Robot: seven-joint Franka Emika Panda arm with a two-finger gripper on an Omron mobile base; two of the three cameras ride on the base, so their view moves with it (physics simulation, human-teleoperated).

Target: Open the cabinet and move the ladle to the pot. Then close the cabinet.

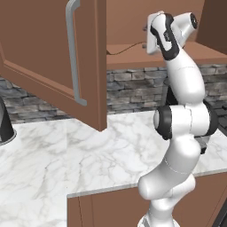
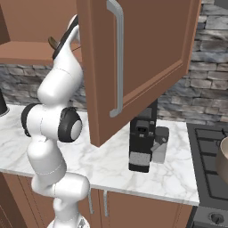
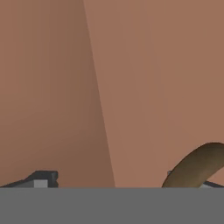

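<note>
**A:** Where do you stand with the ladle (image 3: 197, 164)?

**B:** Your jaws (image 3: 122, 181) are up inside the open cabinet (image 1: 53, 48), facing its brown back wall. In the hand view the ladle shows at the lower right as a dark brown curved piece, just beside the right fingertip (image 3: 210, 184). In the left base view its thin handle (image 1: 126, 48) lies along the shelf (image 1: 128, 55), running from the middle of the frame toward the hand in the upper right.

**A:** So which way does it lie from the jaws?

**B:** Off to the right in the hand view, not centred between the tips. Its long axis runs roughly along the shelf, with the thicker end nearest you. In the right base view a brown end (image 2: 53, 43) sticks out at the upper left, just beside your wrist.

**A:** Are the jaws grasping it?

**B:** No. The tips stand far apart at the bottom, left one (image 3: 41, 179) well clear, but whether the right one touches the ladle is hidden.

**A:** And the pot (image 2: 222, 160)?

**B:** At the right edge of the right base view, on the stove (image 2: 207, 156), well apart from the cabinet, beyond the coffee machine (image 2: 141, 142) on the counter (image 2: 107, 164).
</note>
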